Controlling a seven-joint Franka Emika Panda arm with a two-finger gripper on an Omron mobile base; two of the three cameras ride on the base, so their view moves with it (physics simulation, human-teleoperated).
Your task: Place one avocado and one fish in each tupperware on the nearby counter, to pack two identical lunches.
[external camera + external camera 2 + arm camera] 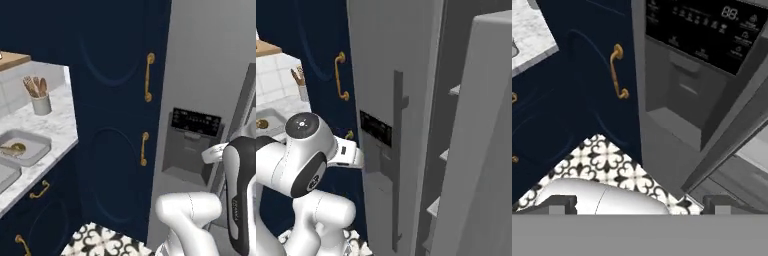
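Observation:
On the marble counter at the left sits one light-grey tupperware, also seen small in the right base view. A small olive-gold item lies in it, too small to tell whether it is avocado or fish. The corner of a second tupperware shows at the left edge. My gripper is open with nothing between its fingertips. It hangs in front of the grey fridge's dispenser panel, well right of the counter.
A tall navy cabinet with gold handles stands between the counter and the fridge. A fridge door stands open at the right with shelves showing. A white utensil holder stands at the counter's back. Patterned floor tiles lie below.

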